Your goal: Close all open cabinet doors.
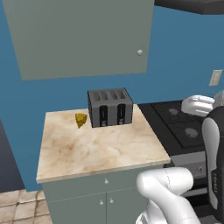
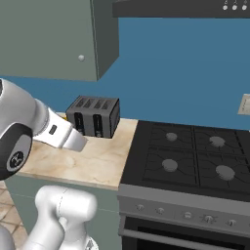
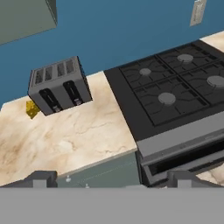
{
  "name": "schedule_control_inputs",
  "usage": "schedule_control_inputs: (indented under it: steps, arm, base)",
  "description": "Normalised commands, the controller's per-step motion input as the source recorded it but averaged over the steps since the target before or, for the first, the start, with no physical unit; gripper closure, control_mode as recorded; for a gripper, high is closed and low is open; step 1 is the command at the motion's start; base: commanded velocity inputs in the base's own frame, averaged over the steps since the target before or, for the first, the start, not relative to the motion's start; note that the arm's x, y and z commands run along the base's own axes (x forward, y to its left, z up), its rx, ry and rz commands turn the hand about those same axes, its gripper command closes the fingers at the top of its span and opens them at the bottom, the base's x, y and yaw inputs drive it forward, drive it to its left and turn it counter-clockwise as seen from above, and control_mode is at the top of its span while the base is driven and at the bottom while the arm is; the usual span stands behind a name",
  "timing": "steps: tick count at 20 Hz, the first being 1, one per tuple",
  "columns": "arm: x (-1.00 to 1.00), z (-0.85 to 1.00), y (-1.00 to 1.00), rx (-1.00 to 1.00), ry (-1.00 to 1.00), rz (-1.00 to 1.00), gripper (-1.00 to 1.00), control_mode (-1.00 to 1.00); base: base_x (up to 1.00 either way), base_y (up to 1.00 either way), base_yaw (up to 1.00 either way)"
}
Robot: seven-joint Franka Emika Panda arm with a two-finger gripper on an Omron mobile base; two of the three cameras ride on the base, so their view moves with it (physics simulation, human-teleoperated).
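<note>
Cabinet door [image 1: 83, 37] fills the left base view's upper left, knob [image 1: 140, 52] lower right, above toaster [image 1: 110, 107] on the bench [image 1: 96, 148]. Right base view: same door upper left. Hand view: claw [image 3: 111, 179] gapes wide, empty; door corner sits upper left.

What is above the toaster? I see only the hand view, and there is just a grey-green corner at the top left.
Observer: A wall cabinet door, with a round silver knob near its lower right corner.
Operator: Does it stand open?
Observer: It seems not. In the right base view it lies flush with the cabinet's side panel.
Operator: And what is over the stove?
Observer: A dark range hood, with small round buttons at its right end.
</note>
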Motion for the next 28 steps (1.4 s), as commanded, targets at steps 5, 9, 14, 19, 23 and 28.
schedule_control_inputs:
  steps: [5, 9, 14, 19, 23, 28]
  arm:
    - [0.0, 0.0, -0.02, 0.0, -0.01, 0.01, -1.0, -1.0]
    - [0.0, 0.0, 0.0, 0.0, 0.0, 0.0, -1.0, -1.0]
    - [0.0, 0.0, 0.0, 0.0, 0.0, 0.0, -1.0, -1.0]
    - [0.0, 0.0, 0.0, 0.0, 0.0, 0.0, -1.0, -1.0]
    - [0.0, 0.0, 0.0, 0.0, 0.0, 0.0, -1.0, -1.0]
    - [0.0, 0.0, 0.0, 0.0, 0.0, 0.0, -1.0, -1.0]
  base:
    - [0.0, 0.0, 0.0]
    - [0.0, 0.0, 0.0]
    - [0.0, 0.0, 0.0]
    - [0.0, 0.0, 0.0]
    - [0.0, 0.0, 0.0]
    - [0.0, 0.0, 0.0]
